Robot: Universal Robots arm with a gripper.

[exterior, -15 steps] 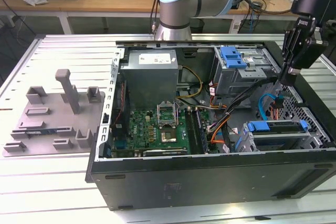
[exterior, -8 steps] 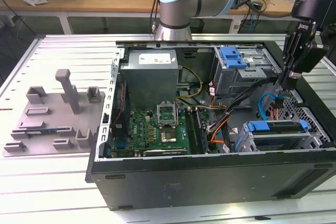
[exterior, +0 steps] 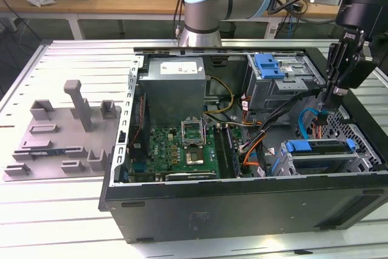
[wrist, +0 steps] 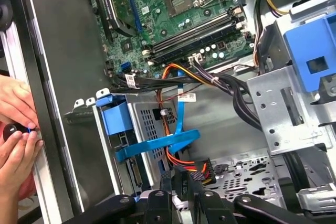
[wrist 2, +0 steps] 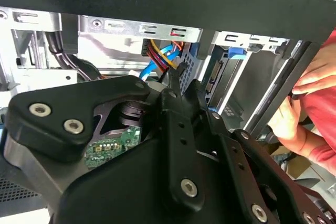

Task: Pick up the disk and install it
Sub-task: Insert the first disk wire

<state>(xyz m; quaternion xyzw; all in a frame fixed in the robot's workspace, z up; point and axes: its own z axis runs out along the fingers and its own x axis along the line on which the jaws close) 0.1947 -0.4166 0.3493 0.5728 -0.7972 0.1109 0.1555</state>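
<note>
The disk (exterior: 321, 148), silver with a blue rail bracket, lies in the lower drive bay at the near corner of the open computer case (exterior: 242, 201), on the exterior view's right. In the first wrist view its blue bracket (wrist: 116, 119) shows beside a perforated grey wall, with a blue flat cable (wrist: 157, 148) crossing it. My gripper (exterior: 328, 106) hangs just above and behind that bay, fingers partly open, most likely closed on something. In both wrist views the fingertips sit by a black connector (wrist: 198, 174) with red and orange wires (wrist 2: 157, 56). The gripper (wrist 2: 177, 74) is apart from the disk.
A grey drive cage with a blue latch (exterior: 270, 65) stands behind the gripper. The motherboard (exterior: 182, 147) and power supply (exterior: 176, 83) fill the case's left. A person's hands (wrist: 16, 129) rest outside the case wall. A grey fixture tray (exterior: 60, 137) lies on the table's left.
</note>
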